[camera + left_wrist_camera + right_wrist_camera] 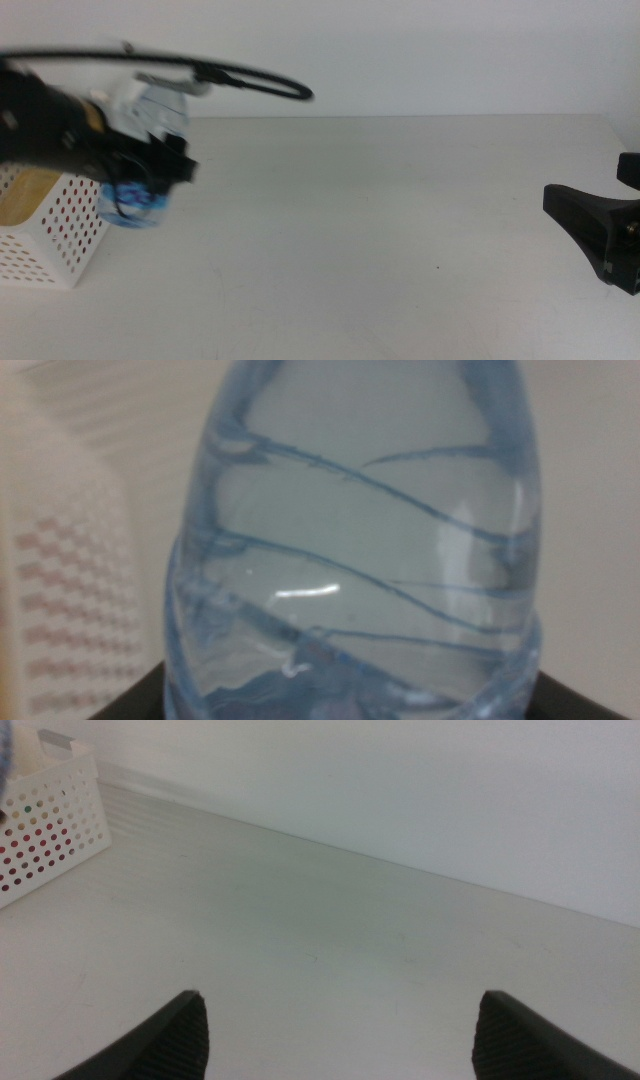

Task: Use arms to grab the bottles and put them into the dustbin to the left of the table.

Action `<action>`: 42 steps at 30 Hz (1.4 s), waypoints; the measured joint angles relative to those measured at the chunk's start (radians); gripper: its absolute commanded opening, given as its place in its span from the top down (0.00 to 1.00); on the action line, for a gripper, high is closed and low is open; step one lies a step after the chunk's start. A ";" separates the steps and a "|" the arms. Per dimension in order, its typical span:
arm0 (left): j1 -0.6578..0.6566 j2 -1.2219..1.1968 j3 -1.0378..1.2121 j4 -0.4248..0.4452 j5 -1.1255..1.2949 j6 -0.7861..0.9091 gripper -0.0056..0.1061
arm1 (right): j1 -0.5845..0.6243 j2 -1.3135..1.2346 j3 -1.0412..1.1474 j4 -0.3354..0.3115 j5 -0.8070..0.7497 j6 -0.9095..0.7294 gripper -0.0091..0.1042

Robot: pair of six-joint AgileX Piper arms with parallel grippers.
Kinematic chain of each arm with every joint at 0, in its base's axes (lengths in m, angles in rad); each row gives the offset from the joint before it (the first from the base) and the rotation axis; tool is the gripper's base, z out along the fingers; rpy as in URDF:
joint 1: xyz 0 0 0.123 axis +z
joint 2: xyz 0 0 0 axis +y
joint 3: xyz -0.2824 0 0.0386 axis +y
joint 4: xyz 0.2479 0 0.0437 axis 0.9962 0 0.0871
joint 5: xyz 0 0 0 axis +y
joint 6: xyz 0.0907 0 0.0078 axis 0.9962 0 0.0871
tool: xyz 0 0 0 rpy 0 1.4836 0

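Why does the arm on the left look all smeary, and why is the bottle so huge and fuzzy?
Middle view: the left gripper smears with motion blur. Left wrist view: the water bottle fills the lens, soft, with a glare streak. Right wrist view: the right gripper's fingers look sharper.

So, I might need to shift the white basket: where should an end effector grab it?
Probably pinch the basket by its thin top rim, coming down from above: its walls stand upright and its top is open.
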 measured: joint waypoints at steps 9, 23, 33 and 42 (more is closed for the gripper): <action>0.224 0.032 -0.236 -0.101 0.281 0.214 0.99 | 0.000 0.000 0.000 0.000 0.000 0.000 0.28; 0.514 0.337 -0.550 -0.122 0.507 0.326 0.99 | 0.000 0.000 0.000 0.000 0.000 0.000 0.28; 0.556 0.556 -0.665 -0.141 0.504 0.349 0.99 | 0.000 0.000 0.000 0.000 0.000 0.000 0.28; 0.556 0.657 -0.689 -0.211 0.502 0.352 0.88 | 0.000 0.000 0.000 0.000 0.000 0.000 0.28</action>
